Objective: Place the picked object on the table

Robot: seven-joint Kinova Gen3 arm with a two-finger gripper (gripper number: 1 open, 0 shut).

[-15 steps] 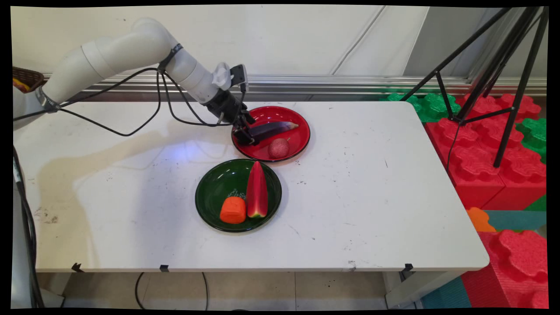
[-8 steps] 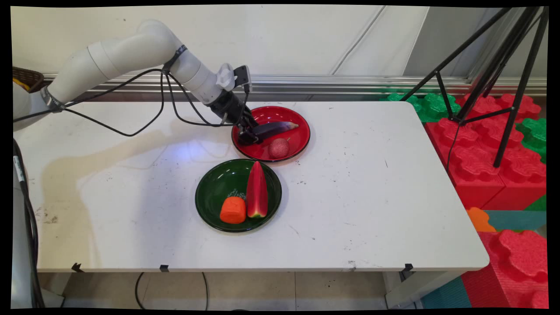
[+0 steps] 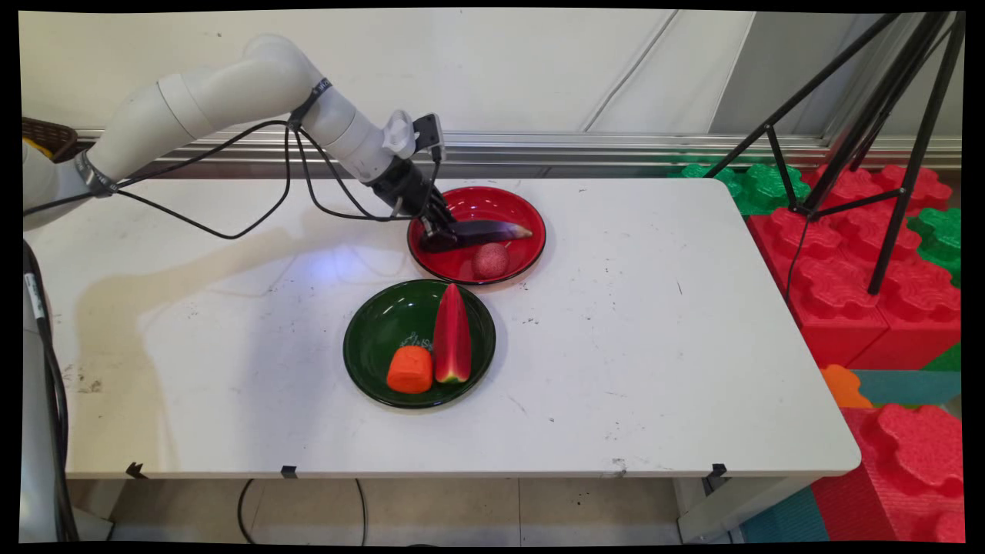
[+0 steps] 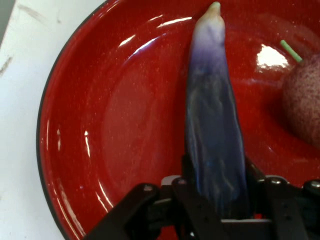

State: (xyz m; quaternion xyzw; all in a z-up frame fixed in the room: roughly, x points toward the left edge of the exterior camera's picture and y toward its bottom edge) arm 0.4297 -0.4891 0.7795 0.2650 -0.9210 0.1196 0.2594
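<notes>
On the white table (image 3: 654, 323) I saw a red plate (image 3: 531, 223) at the far side and a green plate (image 3: 369, 338) just in front of it, holding an orange block (image 3: 410, 369) and a watermelon slice (image 3: 452, 335). My gripper (image 3: 436, 235) was clamped on the thick end of the eggplant (image 4: 215, 130) over the red plate, beside a speckled red fruit (image 3: 490, 260).

Readable text: we find none in either view.
Labels, brands, numbers, signs: we make out none on anything in view.
</notes>
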